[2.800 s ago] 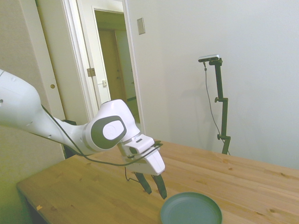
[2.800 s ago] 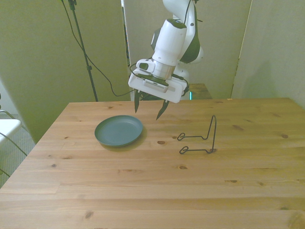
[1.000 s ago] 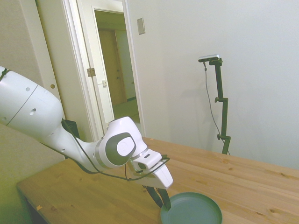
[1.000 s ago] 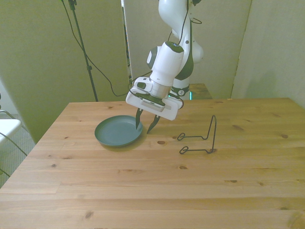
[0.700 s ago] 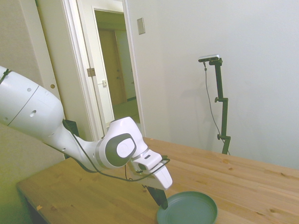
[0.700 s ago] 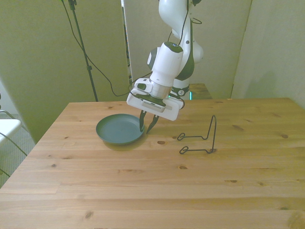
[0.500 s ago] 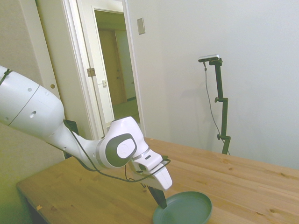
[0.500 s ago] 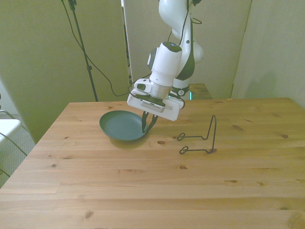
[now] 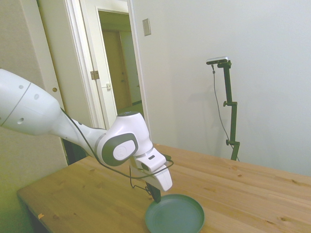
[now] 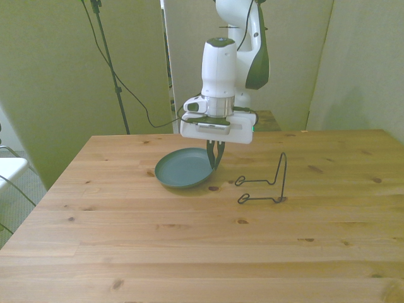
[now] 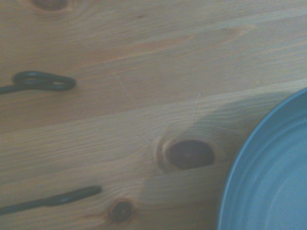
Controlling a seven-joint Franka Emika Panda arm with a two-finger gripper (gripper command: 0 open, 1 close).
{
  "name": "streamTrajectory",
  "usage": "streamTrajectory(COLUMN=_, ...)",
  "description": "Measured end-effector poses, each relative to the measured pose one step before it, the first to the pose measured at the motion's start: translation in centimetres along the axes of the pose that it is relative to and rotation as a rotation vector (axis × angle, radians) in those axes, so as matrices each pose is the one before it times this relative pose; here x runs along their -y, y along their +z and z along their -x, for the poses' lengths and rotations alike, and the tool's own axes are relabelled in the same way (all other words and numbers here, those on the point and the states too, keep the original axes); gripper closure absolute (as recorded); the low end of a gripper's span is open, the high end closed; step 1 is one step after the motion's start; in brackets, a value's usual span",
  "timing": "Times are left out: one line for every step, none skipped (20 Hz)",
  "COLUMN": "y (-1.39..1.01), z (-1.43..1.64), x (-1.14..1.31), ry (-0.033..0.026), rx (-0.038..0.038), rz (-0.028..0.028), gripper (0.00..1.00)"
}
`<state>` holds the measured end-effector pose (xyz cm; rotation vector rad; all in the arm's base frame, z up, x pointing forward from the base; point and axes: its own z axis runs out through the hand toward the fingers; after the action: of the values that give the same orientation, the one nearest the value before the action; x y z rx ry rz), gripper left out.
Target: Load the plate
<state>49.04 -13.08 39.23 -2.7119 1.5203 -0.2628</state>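
Here the end effector (image 10: 214,159) points straight down with its fingers pinched together on the rim of the plate (image 10: 183,169), holding it by the edge nearest the rack (image 10: 265,184). The plate lies flat on the desk (image 10: 202,240), and spreads away from the fingers toward the front view's left. The wire rack stands near, on the other side of the end effector.

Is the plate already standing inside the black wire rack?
No, in the front view the plate is gripped at its rim by the gripper, clear to the left of the wire rack, which holds nothing.
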Motion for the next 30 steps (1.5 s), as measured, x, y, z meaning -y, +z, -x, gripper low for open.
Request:
streamTrajectory(y=-1.219, z=0.197, x=-0.189, ry=-0.00513, rx=0.00658, rz=-0.00533, gripper=1.0)
streamTrajectory(y=-1.165, z=0.162, x=-0.207, ry=0.00256, rx=0.00883, rz=-0.00929, gripper=1.0)
streamTrajectory(y=-1.154, z=0.136, x=-0.147, ry=0.00403, rx=0.00964, rz=-0.01114, gripper=1.0)
streamTrajectory(y=-1.122, z=0.074, x=-0.039, ry=0.00373, rx=0.00764, rz=-0.01012, gripper=1.0)
streamTrajectory(y=-1.069, z=0.051, x=0.036, ry=0.00437, rx=0.01212, rz=-0.01297, gripper=1.0)
streamTrajectory(y=-1.046, z=-0.005, x=0.148, ry=0.0047, rx=0.01249, rz=-0.01533, gripper=1.0)
streamTrajectory(y=-0.976, z=-0.007, x=0.209, ry=0.00453, rx=0.01391, rz=-0.01301, gripper=1.0)
streamTrajectory(y=-0.973, z=-0.043, x=0.301, ry=0.00731, rx=0.01449, rz=-0.01336, gripper=1.0)
streamTrajectory(y=-0.935, z=0.007, x=0.409, ry=0.00999, rx=0.01728, rz=-0.01862, gripper=1.0)
streamTrajectory(y=-0.96, z=0.05, x=0.551, ry=0.00815, rx=0.01829, rz=-0.02026, gripper=1.0)
streamTrajectory(y=-0.955, z=0.065, x=0.595, ry=0.00448, rx=0.01242, rz=-0.02029, gripper=1.0)
streamTrajectory(y=-0.87, z=0.158, x=0.646, ry=0.00202, rx=0.01088, rz=-0.02125, gripper=1.0)
streamTrajectory(y=-0.79, z=0.264, x=0.718, ry=-0.0006, rx=0.01095, rz=-0.02292, gripper=1.0)
streamTrajectory(y=-0.636, z=0.305, x=0.677, ry=-0.00298, rx=0.0108, rz=-0.02046, gripper=1.0)
streamTrajectory(y=-0.544, z=0.403, x=0.763, ry=-0.00315, rx=0.01331, rz=-0.0269, gripper=1.0)
streamTrajectory(y=-0.347, z=0.505, x=0.803, ry=-0.00265, rx=0.01369, rz=-0.02698, gripper=1.0)
streamTrajectory(y=-0.221, z=0.467, x=0.733, ry=-0.00422, rx=0.01033, rz=-0.02014, gripper=1.0)
streamTrajectory(y=-0.029, z=0.477, x=0.709, ry=-0.00508, rx=0.00933, rz=-0.01803, gripper=1.0)
streamTrajectory(y=0.117, z=0.378, x=0.678, ry=-0.00173, rx=0.00652, rz=-0.02019, gripper=1.0)
streamTrajectory(y=0.201, z=0.308, x=0.732, ry=0.00605, rx=0.01431, rz=-0.03142, gripper=1.0)
streamTrajectory(y=0.27, z=0.224, x=0.719, ry=0.00338, rx=0.02712, rz=-0.03816, gripper=1.0)
streamTrajectory(y=0.313, z=0.027, x=0.437, ry=-0.00095, rx=0.02999, rz=-0.02877, gripper=1.0)
streamTrajectory(y=0.2, z=-0.19, x=0.183, ry=-0.0047, rx=0.02644, rz=-0.02327, gripper=1.0)
streamTrajectory(y=-0.04, z=-0.201, x=-0.068, ry=-0.00591, rx=0.0324, rz=-0.0188, gripper=1.0)
streamTrajectory(y=-0.337, z=-0.248, x=-0.273, ry=-0.00625, rx=0.03616, rz=-0.01549, gripper=1.0)
streamTrajectory(y=-0.669, z=-0.198, x=-0.351, ry=-0.00901, rx=0.03777, rz=-0.01465, gripper=1.0)
streamTrajectory(y=-0.985, z=-0.176, x=-0.363, ry=-0.00852, rx=0.03196, rz=-0.01463, gripper=1.0)
streamTrajectory(y=-1.094, z=-0.209, x=-0.479, ry=-0.00923, rx=0.02879, rz=-0.01446, gripper=1.0)
streamTrajectory(y=-1.089, z=-0.206, x=-0.539, ry=-0.00945, rx=0.02104, rz=-0.01674, gripper=1.0)
streamTrajectory(y=-0.978, z=-0.254, x=-0.536, ry=-0.00955, rx=0.01558, rz=-0.01863, gripper=1.0)
